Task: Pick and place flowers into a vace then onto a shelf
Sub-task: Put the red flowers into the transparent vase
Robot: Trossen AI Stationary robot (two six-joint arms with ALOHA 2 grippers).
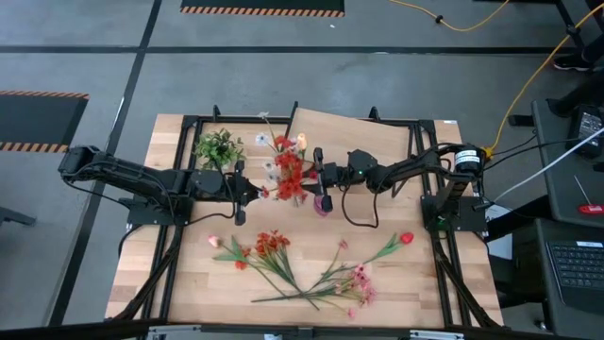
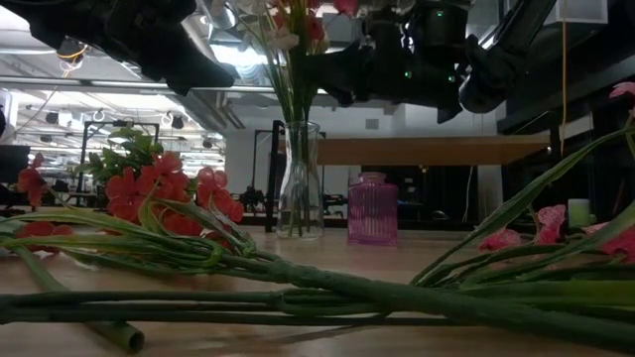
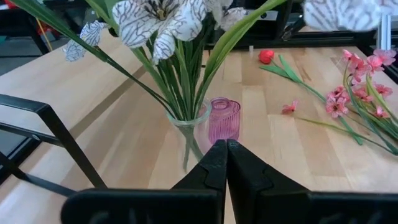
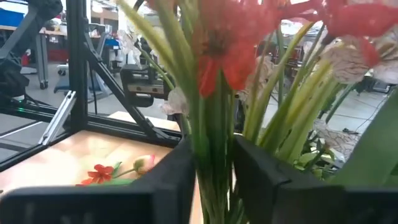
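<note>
A clear glass vase point(image 2: 300, 183) stands on the table and holds several flowers point(image 1: 288, 172) with red and white blooms. My right gripper point(image 4: 214, 168) is at the bunch from the table's right, above the vase's mouth, closed on green stalks. My left gripper point(image 3: 226, 155) is shut and empty, just left of the vase point(image 3: 186, 127). More loose flowers point(image 1: 274, 250) lie on the table's near half. The shelf point(image 2: 427, 150) stands behind the vase at the far edge. My right gripper pinches a few green stalks point(image 4: 214, 140) of the bunch between its two fingers point(image 4: 177, 177), below a red bloom. The fingers come level from the table's right and lie across the stalks. The stalks stand upright, with their lower ends in the clear vase.
A small pink ribbed vase point(image 2: 373, 208) stands right beside the clear one. A green leafy tuft point(image 1: 219, 147) sits at the far left. Pink stems point(image 1: 355, 280) and a red bud point(image 1: 405, 238) lie near right. Black frame rails point(image 1: 179, 179) run along both sides.
</note>
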